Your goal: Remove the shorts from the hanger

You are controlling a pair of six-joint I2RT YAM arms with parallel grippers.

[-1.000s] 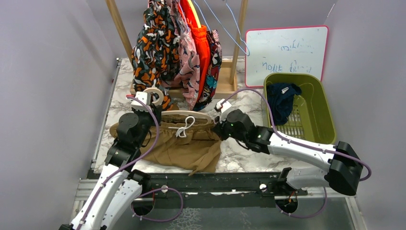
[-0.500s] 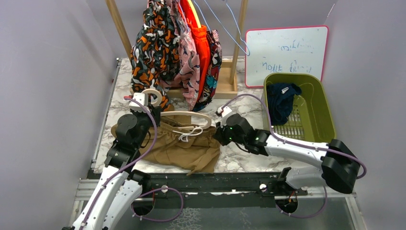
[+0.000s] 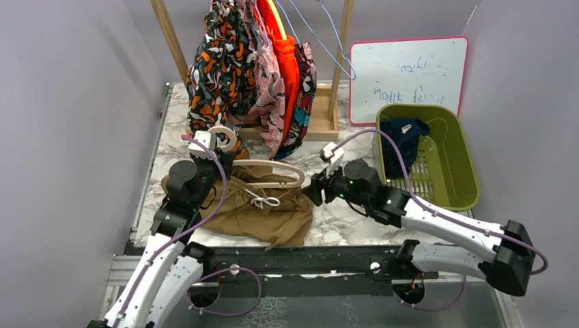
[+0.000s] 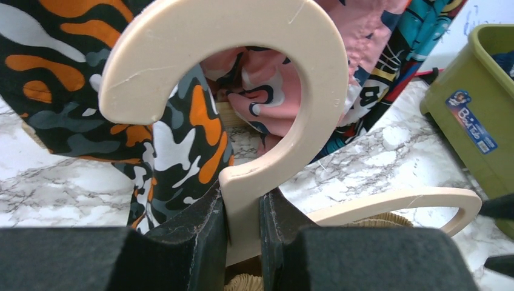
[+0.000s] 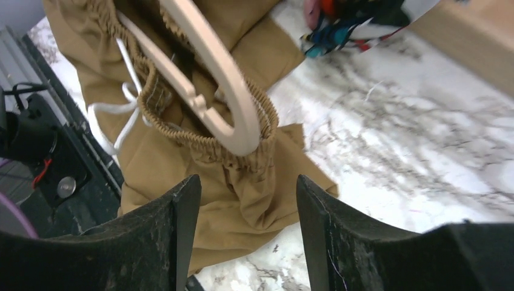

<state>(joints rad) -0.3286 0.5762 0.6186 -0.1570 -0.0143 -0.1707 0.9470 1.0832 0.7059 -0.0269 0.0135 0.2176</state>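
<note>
Tan shorts (image 3: pixel 263 208) lie crumpled on the marble table, white drawstring on top. A cream plastic hanger (image 3: pixel 270 171) slants over them. In the right wrist view the elastic waistband (image 5: pixel 182 136) gathers round the hanger's rounded end (image 5: pixel 218 91). My left gripper (image 4: pixel 242 212) is shut on the hanger's neck, just under its big hook (image 4: pixel 315 91), and sits at the shorts' left end (image 3: pixel 208 147). My right gripper (image 5: pixel 245 200) is open and holds nothing. It hovers just right of the shorts' waistband (image 3: pixel 317 191), fingers pointing at the tan cloth (image 5: pixel 163 176).
Several printed and orange shorts (image 3: pixel 239 75) hang from a wooden rack (image 3: pixel 321 123) at the back. A green basket (image 3: pixel 450 171) at the right holds navy shorts (image 3: pixel 403 143). A whiteboard (image 3: pixel 410 68) leans behind it. A black rail (image 3: pixel 307 256) runs along the table's near edge.
My right gripper has opened and risen a little. The hanger has tilted down at its right end and the shorts have slumped lower.
</note>
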